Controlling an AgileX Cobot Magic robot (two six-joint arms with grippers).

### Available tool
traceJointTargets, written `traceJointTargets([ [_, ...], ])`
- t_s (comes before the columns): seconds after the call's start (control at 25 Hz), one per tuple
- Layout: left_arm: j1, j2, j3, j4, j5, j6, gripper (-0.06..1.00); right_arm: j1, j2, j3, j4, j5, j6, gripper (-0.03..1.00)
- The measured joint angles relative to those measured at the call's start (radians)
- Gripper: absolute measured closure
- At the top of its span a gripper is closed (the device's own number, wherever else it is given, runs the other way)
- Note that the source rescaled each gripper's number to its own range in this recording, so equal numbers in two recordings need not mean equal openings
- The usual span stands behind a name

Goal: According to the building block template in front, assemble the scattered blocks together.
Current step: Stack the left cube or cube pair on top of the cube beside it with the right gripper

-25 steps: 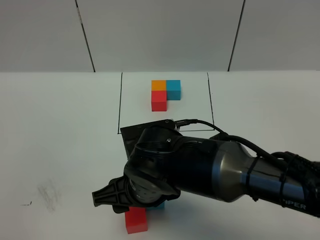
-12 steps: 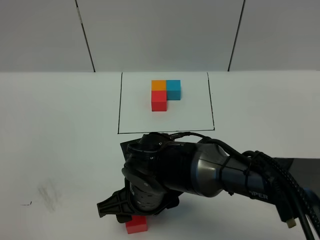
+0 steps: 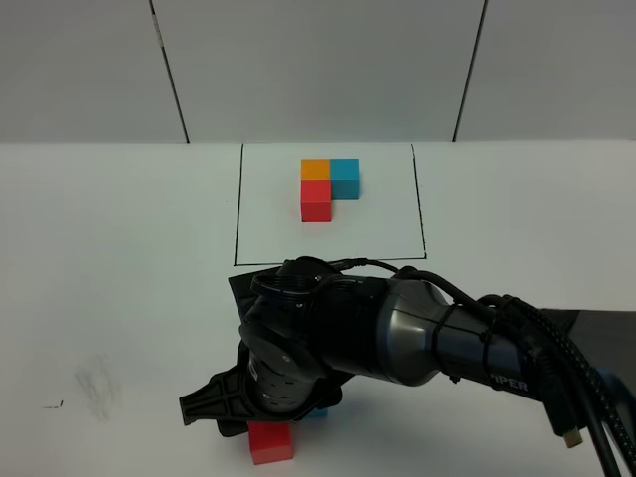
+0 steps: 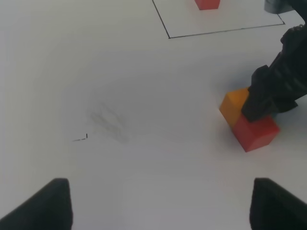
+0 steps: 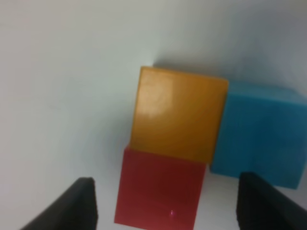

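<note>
Since a moment ago the right arm has eased down a little, and more of the red cube (image 3: 270, 442) shows beneath it at the near edge of the table (image 3: 119, 298). From its wrist camera the three loose blocks now sit touching in an L: orange cube (image 5: 178, 114) with the blue cube (image 5: 256, 134) at one side and the red one at another, much like the building block template (image 3: 329, 187) inside its black frame (image 3: 238, 209) at the far middle. The right gripper (image 5: 165, 211) hangs just over them, its fingers apart with nothing between. The left gripper (image 4: 160, 203) waits wide open, well off to the left. I'd judge the assembly nearly finished; next comes checking the seams are flush, then lifting clear without nudging anything.
</note>
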Motion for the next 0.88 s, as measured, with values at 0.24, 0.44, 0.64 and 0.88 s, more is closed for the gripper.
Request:
traceJointTargets([
  [0.24, 0.000, 0.000, 0.000, 0.000, 0.000, 0.000, 0.00, 0.000, 0.023, 0.000, 0.002, 0.013, -0.001, 0.51],
  [0.44, 0.000, 0.000, 0.000, 0.000, 0.000, 0.002, 0.00, 0.000, 0.029, 0.000, 0.004, 0.013, -0.001, 0.51],
  [0.64, 0.000, 0.000, 0.000, 0.000, 0.000, 0.003, 0.00, 0.000, 0.030, 0.000, 0.015, 0.009, -0.001, 0.51],
  [0.88, 0.000, 0.000, 0.000, 0.000, 0.000, 0.003, 0.00, 0.000, 0.032, 0.000, 0.026, -0.022, -0.001, 0.51],
])
